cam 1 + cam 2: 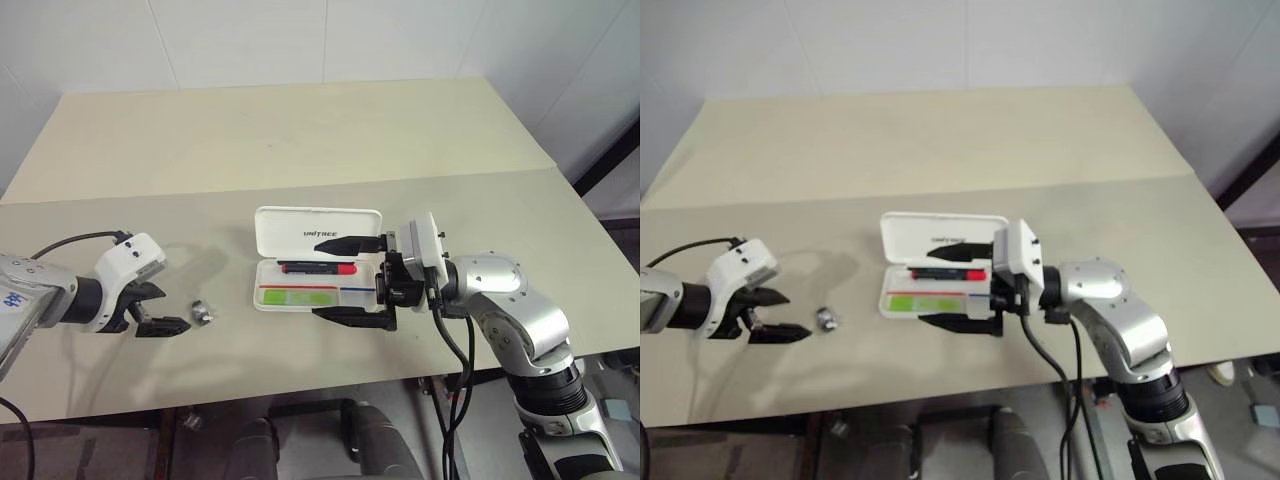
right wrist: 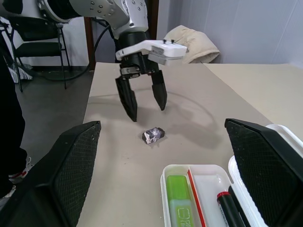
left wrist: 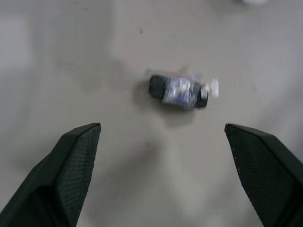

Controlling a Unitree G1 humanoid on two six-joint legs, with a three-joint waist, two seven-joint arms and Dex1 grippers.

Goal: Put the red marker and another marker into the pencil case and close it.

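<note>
Lying inside the flat white hinged plastic pencil case [image 1: 318, 262], the slim red marker [image 1: 320, 268] and chunky light green highlighter [image 1: 298, 296] await closing; the right tool [image 1: 352, 282], released, straddles its 3 o'clock end, while the left tool [image 1: 163, 308] gapes empty.

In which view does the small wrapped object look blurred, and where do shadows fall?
Left wrist view: the small wrapped object is smeared and soft. Right wrist view: it is sharper. Left eye view: the left claw casts a soft shadow on the table.

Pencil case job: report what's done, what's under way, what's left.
Done: the red marker and the green highlighter lie in the open case. Under way: the right gripper sits at the case's right end, jaws open. Left: shutting the lid. The left gripper hangs open near a small wrapped object.
</note>
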